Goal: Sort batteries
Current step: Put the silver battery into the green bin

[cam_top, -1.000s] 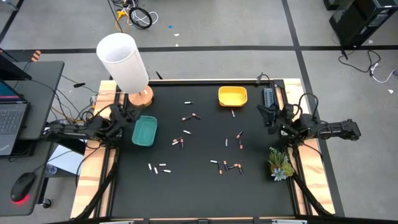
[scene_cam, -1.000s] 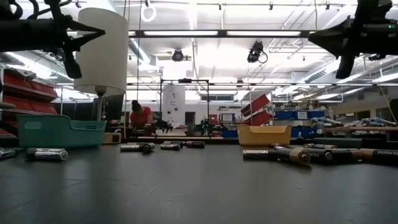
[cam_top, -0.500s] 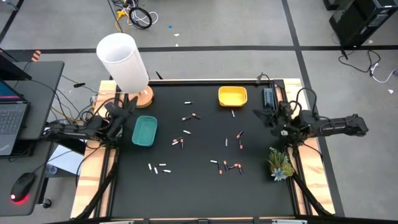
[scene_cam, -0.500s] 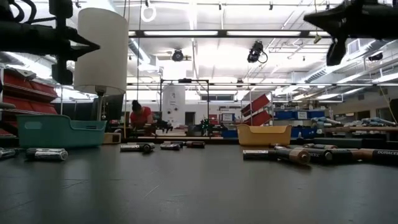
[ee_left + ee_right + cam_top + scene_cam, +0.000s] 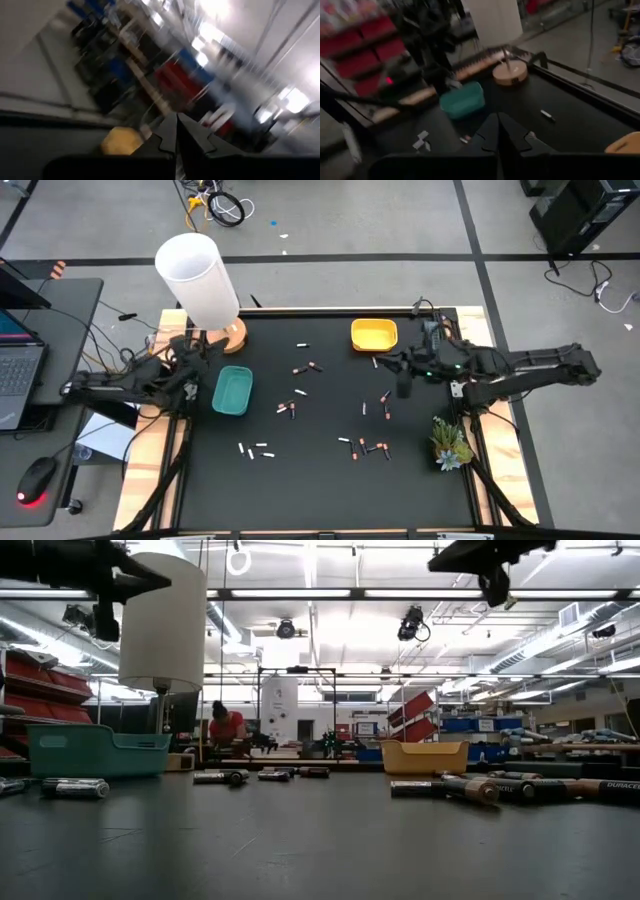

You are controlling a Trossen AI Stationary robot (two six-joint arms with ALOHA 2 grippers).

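I see small cylindrical batteries (image 5: 363, 447) scattered mid-frame on the black bench (image 5: 320, 490), none sorted. Right end effector (image 5: 403, 388), fingers together, empty, hangs right of centre, placed to pick. Left end effector (image 5: 190, 346), closed and empty, waits beside the teal plastic tray (image 5: 231, 391).

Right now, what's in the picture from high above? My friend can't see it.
Small batteries lie scattered on a black table, none in the teal bin or yellow bin. The right gripper, shut and empty, reaches over the table; the left gripper, shut, sits by the teal bin. A lamp and plant stand at the edges.
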